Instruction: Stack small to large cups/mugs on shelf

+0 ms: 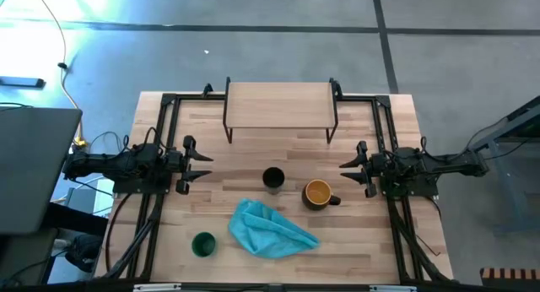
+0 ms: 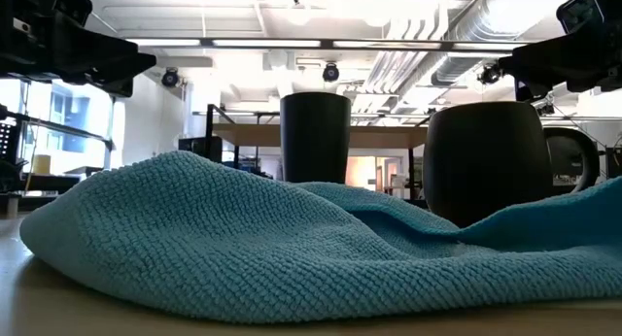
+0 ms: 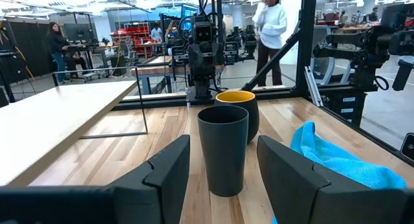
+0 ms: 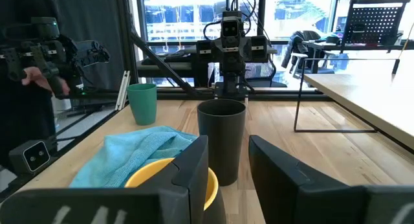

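A wooden worktop (image 1: 354,241) seen from above holds three vessels and a cloth. The light-wood shelf (image 1: 279,104) stands at the far edge, centred, with nothing on it. A tall black cup (image 1: 273,180) stands upright near the middle. Just to its right sits a dark mug (image 1: 318,194) with a yellow-orange inside, its handle pointing right. A crumpled blue cloth (image 1: 270,229) lies nearer, just in front of both. A small green cup (image 1: 203,244) stands at the near left, beside the cloth. The left end effector (image 1: 200,164) hovers at the left side, fingers spread apart and holding nothing, facing the black cup. The right end effector (image 1: 350,166) hovers at the right, also spread and holding nothing, close to the mug.
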Motion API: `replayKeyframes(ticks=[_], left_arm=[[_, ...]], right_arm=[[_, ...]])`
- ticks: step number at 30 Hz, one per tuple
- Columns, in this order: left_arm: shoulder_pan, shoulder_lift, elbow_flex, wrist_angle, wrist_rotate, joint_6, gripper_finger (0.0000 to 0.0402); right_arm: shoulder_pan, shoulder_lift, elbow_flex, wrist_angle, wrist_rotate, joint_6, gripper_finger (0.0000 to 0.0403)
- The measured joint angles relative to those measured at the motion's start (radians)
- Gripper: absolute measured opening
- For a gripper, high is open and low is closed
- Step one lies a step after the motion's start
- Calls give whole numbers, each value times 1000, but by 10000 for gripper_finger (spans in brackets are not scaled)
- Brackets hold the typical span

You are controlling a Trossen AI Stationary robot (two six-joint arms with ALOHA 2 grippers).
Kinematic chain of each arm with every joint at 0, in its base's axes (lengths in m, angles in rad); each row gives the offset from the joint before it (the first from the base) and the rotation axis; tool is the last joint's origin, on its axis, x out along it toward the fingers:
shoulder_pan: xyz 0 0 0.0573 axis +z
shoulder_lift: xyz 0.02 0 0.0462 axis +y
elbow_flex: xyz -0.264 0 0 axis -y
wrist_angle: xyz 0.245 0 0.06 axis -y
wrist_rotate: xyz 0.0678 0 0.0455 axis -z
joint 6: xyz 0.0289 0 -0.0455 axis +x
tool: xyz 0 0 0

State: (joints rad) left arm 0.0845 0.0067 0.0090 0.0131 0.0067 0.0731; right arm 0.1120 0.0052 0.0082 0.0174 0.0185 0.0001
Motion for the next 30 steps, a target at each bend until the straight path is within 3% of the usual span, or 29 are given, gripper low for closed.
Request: replayKeyframes(ticks=[10, 12, 16, 22, 30], left_arm=[[0, 0, 0, 0, 6, -7, 170], [0, 0, 0, 4, 34, -82, 170], [0, 0, 0, 45, 116, -389, 170], [0, 0, 1, 109, 124, -673, 170], [0, 0, 1, 114, 105, -732, 170]], right_arm=[[0, 0, 0, 0, 0, 0, 103], [0, 0, 0, 0, 0, 0, 103], [0, 0, 0, 0, 0, 0, 103], [0, 0, 0, 0, 0, 0, 103], [0, 0, 0, 6, 0, -51, 103]])
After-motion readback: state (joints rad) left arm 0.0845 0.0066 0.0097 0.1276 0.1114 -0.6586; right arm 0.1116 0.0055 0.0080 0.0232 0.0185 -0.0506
